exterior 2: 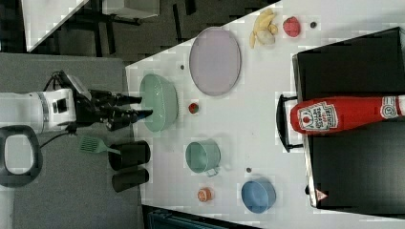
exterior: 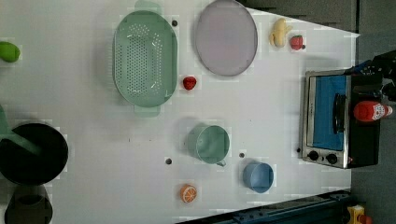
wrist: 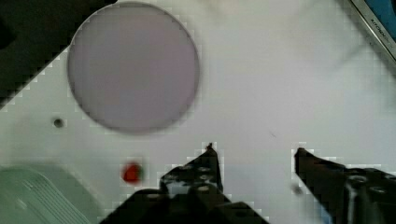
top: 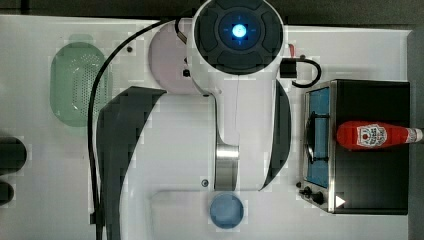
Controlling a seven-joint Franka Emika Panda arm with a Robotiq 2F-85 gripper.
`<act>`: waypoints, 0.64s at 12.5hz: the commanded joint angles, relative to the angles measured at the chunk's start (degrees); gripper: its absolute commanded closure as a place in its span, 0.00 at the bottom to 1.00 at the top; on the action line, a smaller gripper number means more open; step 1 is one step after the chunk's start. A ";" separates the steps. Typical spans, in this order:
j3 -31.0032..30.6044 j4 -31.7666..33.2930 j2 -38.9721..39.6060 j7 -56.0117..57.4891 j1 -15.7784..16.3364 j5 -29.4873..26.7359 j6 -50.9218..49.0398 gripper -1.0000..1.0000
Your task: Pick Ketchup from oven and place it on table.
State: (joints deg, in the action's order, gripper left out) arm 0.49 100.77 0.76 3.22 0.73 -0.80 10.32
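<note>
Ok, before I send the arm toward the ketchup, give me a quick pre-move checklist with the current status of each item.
1. Gripper open: ok, the fingers stand apart with only bare table between them.
2. Gripper empty: ok, nothing is held.
3. Ketchup located: ok, it lies on its side on top of the oven, not inside it.
4. Bottle clear of other things: ok, nothing else lies on the oven top in the top view.
5. Oven door state: ok, it looks shut, the handle against the blue glass.
6. Free table spot for placing: ok, there is bare surface between the purple plate and the oven in the left view.
</note>
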 commanded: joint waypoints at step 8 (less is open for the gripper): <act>7.35 9.47 -18.88 -1.76 -3.95 1.34 -6.76 0.00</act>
State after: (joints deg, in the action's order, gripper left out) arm 5.79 108.66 -22.28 3.14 -0.03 -0.43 2.83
